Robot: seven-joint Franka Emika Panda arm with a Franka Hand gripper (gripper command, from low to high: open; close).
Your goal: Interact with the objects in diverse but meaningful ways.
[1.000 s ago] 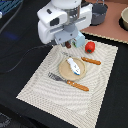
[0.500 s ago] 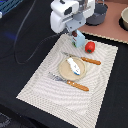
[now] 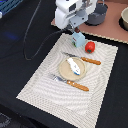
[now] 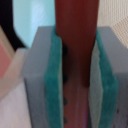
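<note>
In the wrist view a dark reddish-brown sausage-like stick [image 4: 76, 30] stands upright between my gripper's [image 4: 77, 70] green pads [image 4: 52, 85], which press on it from both sides. In the exterior view the gripper [image 3: 76, 30] hangs just above the light blue carton-shaped block [image 3: 78, 40] at the placemat's far edge; the stick shows there as a small dark piece between the fingers. The red tomato-like ball [image 3: 90, 47] lies just to the exterior view's right of the carton. On the round tan plate [image 3: 64, 72] rests the white-and-blue fish-like piece [image 3: 74, 66].
A wooden-handled knife [image 3: 84, 59] lies behind the plate and a fork [image 3: 70, 82] in front of it, all on a striped placemat [image 3: 45, 85]. At the back, a tan board [image 3: 112, 31] carries a dark pot [image 3: 96, 15] and a bowl [image 3: 124, 18].
The arm has moved from behind the plate toward the back and the exterior view's right, ending over the blue carton. The objects on the mat lie as before.
</note>
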